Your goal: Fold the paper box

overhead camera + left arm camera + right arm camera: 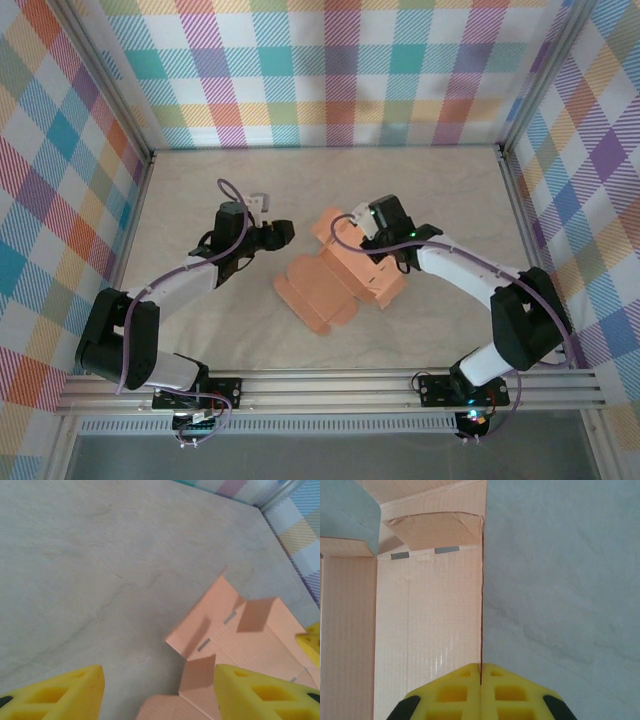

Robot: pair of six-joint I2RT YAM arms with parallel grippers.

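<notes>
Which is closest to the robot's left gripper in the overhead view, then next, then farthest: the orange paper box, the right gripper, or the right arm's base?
1. The paper box, just to the right of the left gripper.
2. The right gripper, pinching the box's far side.
3. The right arm's base, at the near right.

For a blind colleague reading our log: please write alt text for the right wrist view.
The yellow-fingered right gripper pinches the edge of a raised wall of the half-folded salmon-orange cardboard box; pale grey marbled tabletop lies to its right.
</notes>
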